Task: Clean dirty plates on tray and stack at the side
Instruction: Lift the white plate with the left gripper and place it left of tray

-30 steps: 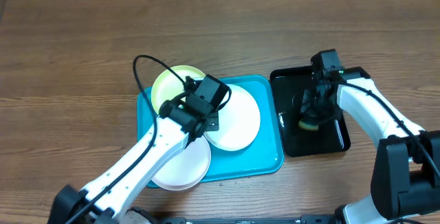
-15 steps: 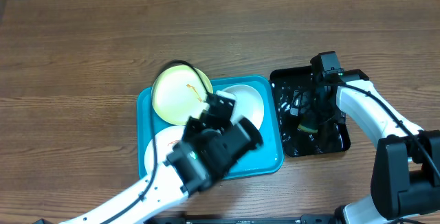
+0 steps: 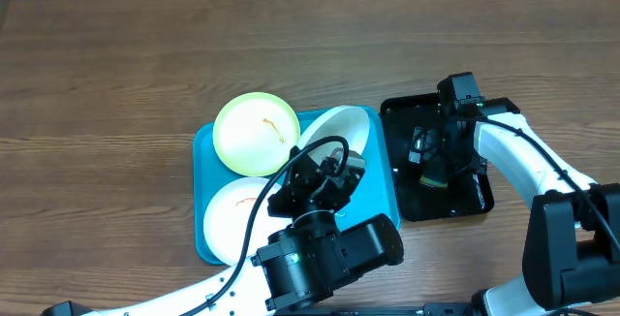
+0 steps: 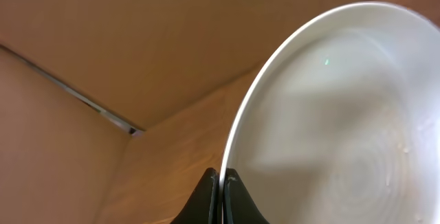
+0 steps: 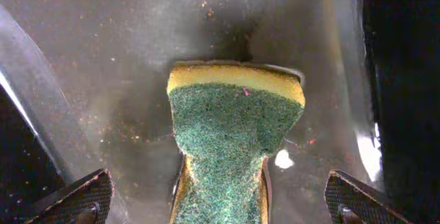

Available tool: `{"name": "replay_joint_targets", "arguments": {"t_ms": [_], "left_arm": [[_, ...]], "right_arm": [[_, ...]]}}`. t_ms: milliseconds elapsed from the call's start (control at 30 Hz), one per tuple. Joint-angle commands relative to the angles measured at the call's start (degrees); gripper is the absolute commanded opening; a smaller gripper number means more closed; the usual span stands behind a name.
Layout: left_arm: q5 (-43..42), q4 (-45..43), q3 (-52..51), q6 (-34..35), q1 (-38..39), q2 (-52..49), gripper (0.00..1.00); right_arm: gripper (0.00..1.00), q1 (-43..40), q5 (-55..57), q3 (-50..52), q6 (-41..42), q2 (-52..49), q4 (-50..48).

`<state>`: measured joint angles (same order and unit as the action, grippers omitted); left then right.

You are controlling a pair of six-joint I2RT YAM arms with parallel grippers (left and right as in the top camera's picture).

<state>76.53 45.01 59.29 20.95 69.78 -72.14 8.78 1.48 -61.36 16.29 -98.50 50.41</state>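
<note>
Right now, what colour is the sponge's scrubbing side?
Dark green, on a yellow sponge; the right wrist view shows it best.

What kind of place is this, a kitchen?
Probably not a kitchen: it looks like a robot practice bench. Two robot arms work at a wooden table, with plates on a blue tray and a sponge in a black tray.

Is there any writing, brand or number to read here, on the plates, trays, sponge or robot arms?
There is none to read. The lifted white plate, the yellow-green plate, the turquoise tray, the black tray and the sponge carry no print; no lettering shows on the left arm or right arm.
</note>
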Motion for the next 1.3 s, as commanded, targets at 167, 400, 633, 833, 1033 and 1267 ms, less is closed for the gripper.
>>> {"name": "replay_joint_targets", "arguments": {"t_ms": [167,400,633,833,1033,1267], "left_arm": [[-25.7,-4.0,0.3,3.8,-9.5,0.8,0.04],[-62.8,-6.4,0.7,4.6,-36.8,0.9,0.04],[-80.3,-3.3,0.7,4.3,-66.8,0.9,0.04],[-78.4,-0.4,0.7,4.3,-88.5,-0.5,0.04],[-76.3,-3.3,0.6,4.3,-101.4,-7.5,0.04],[-75.9,-11.1,0.6,4.3,-106.9,-20.0,0.04]], "right_arm": [[1.0,0.1,-0.1,0.4,0.0,1.2,-0.3],[1.0,0.1,-0.1,0.4,0.0,1.2,-0.3],[1.0,0.1,-0.1,0.4,0.0,1.2,-0.3],[1.0,0.1,-0.1,0.4,0.0,1.2,-0.3],[1.0,0.1,-0.1,0.4,0.0,1.2,-0.3],[1.0,0.1,-0.1,0.4,0.0,1.2,-0.3]]}}
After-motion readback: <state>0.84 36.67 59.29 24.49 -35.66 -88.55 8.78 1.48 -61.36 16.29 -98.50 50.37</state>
